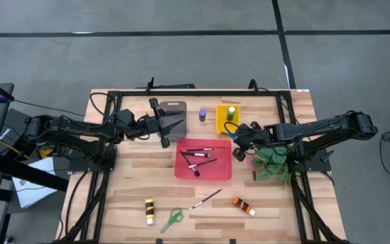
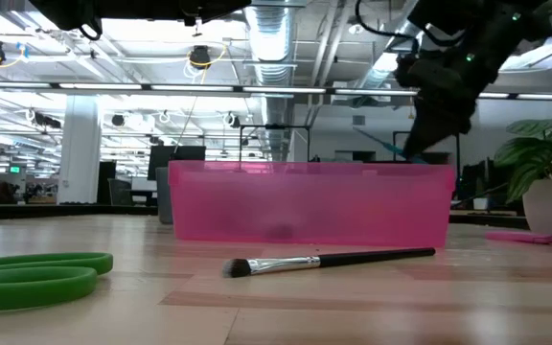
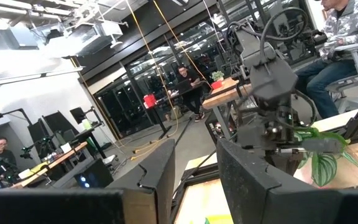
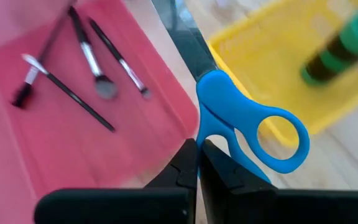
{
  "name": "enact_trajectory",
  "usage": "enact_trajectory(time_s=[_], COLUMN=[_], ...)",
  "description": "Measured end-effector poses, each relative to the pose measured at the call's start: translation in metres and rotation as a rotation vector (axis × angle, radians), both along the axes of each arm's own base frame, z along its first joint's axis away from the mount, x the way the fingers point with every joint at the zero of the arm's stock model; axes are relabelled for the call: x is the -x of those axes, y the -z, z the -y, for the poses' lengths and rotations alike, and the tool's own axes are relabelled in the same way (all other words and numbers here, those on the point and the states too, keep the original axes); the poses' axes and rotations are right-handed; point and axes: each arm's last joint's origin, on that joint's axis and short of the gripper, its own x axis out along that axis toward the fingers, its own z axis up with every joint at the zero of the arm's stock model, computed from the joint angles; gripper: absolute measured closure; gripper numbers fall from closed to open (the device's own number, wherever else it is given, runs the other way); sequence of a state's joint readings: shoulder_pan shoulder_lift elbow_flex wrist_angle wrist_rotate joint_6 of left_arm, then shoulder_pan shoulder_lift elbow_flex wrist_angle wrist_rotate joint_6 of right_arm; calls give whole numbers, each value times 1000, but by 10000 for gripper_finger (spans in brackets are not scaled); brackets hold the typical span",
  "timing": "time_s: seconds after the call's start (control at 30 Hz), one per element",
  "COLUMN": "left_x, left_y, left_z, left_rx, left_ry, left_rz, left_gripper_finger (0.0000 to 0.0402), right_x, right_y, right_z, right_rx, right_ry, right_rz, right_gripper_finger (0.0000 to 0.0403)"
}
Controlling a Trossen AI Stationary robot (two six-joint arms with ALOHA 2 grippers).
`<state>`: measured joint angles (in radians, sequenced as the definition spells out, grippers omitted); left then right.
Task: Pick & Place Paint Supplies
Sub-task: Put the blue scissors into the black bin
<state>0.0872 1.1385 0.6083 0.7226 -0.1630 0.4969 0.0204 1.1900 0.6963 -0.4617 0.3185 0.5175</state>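
My right gripper (image 1: 240, 150) hangs above the gap between the red tray (image 1: 222, 173) and the yellow tray (image 1: 221, 122), shut on blue-handled scissors (image 4: 247, 134). Several dark-handled brushes (image 1: 196, 157) lie in the red tray. A green bottle (image 1: 231, 112) stands in the yellow tray, with a purple bottle (image 1: 202, 114) beside it. My left gripper (image 1: 171, 127) hovers open at the grey tray (image 1: 176, 108), nothing between its fingers (image 3: 247, 177). Near the front edge lie a yellow tube (image 1: 149, 211), green scissors (image 1: 172, 218), a brush (image 1: 207, 198) and an orange tube (image 1: 244, 205). My right gripper pinches the scissors between its two fingers (image 4: 188, 165) at the blue handle's near side (image 4: 213, 140), beside the finger loop. The fingers slant down from the table's right. The dark blades (image 4: 179, 31) point away from the gripper. The scissors are lifted clear of the table and trays.
A green leafy plant (image 1: 273, 163) stands on the table under my right arm. A black frame (image 1: 195, 91) runs along the table's far edge. Bare wood lies between the red tray and the loose items at the front.
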Motion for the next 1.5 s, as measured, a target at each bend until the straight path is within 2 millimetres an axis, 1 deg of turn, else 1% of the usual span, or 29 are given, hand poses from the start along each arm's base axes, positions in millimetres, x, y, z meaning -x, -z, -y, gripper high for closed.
enact_trajectory(time_s=[0.33, 0.43, 0.53, 0.6, 0.7, 0.9, 1.03, 1.17, 1.3, 1.4, 1.5], left_x=[0, 0, 0, 0, 0, -9, -18, -26, -34, -42, -51], left_y=[0, 0, 0, 0, 1, 12, 20, 23, 30, 32, 33], left_z=[0, 0, 0, 0, -1, -7, -12, -14, -15, -16, -17], left_rx=[0, 0, 3, 7, 12, -12, -10, 35, 82, 120, 158], left_ry=[0, 0, 0, -3, -27, -74, -90, -84, -66, -56, -47], left_rz=[-3, -5, -4, -3, -3, -55, -36, 58, 106, 107, 114], left_gripper_finger=[289, 289, 289, 289, 289, 284, 266, 245, 226, 218, 218], right_x=[-15, -21, -26, -27, -28, -36, -44, -53, -62, -67, -71], right_y=[-16, -24, -32, -37, -44, -59, -59, -49, -39, -35, -35], right_z=[0, 3, 6, 8, 8, 10, 11, 9, 4, 0, -1], right_rx=[137, 224, 371, 485, 635, 813, 906, 968, 1030, 1070, 1107], right_ry=[-154, -209, -236, -219, -148, -41, -27, -27, -5, 19, 35], right_rz=[171, 237, 274, 272, 260, 318, 303, 234, 163, 139, 143], right_gripper_finger=[403, 403, 403, 403, 403, 403, 403, 403, 403, 403, 403])
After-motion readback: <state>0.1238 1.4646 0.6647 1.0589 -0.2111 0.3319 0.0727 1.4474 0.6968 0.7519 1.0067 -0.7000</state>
